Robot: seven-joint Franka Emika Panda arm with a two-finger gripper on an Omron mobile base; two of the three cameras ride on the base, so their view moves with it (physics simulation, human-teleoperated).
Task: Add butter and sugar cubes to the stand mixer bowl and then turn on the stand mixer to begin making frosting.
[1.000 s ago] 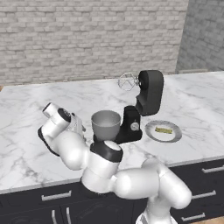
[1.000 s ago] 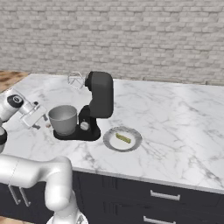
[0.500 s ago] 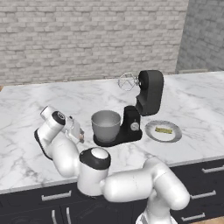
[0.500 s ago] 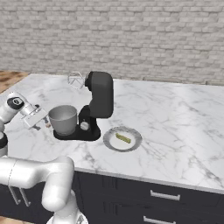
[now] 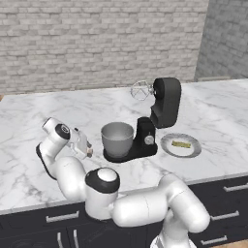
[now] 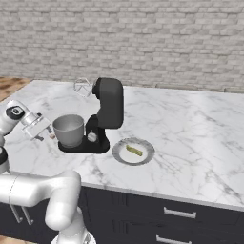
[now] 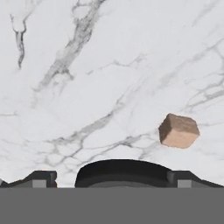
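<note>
A grey brick wall (image 5: 97, 43) runs behind a long white marble worktop (image 5: 218, 111) with dark drawer fronts below it.

Near the middle of the worktop stands the black stand mixer (image 5: 155, 118), its rounded head tilted up and back so the wire whisk (image 5: 141, 90) hangs in the air, clear of the bowl. The grey metal stand mixer bowl (image 5: 117, 139) sits on the mixer's flat base, upright; from these angles nothing can be made out inside it. A small silver knob (image 6: 92, 137) shows on the mixer's column.

Just beside the mixer base, on the side away from the arm's tool, lies a flat round grey plate (image 6: 121, 151). On the plate rests the butter (image 6: 134, 150), a small pale yellow stick lying flat.

The white arm bends low over the worktop on the other side of the bowl. Its tool (image 5: 87, 149) hovers near the bowl, angled down toward the marble, with its two fingers spread wide and nothing between them.

In the hand view, one tan-orange sugar cube (image 7: 178, 131) lies on the marble, ahead of the tool and off to one side, not touched by either dark fingertip. In the right base view, the cube shows as a tiny speck (image 6: 52, 137) on the worktop between the tool and the bowl.
</note>
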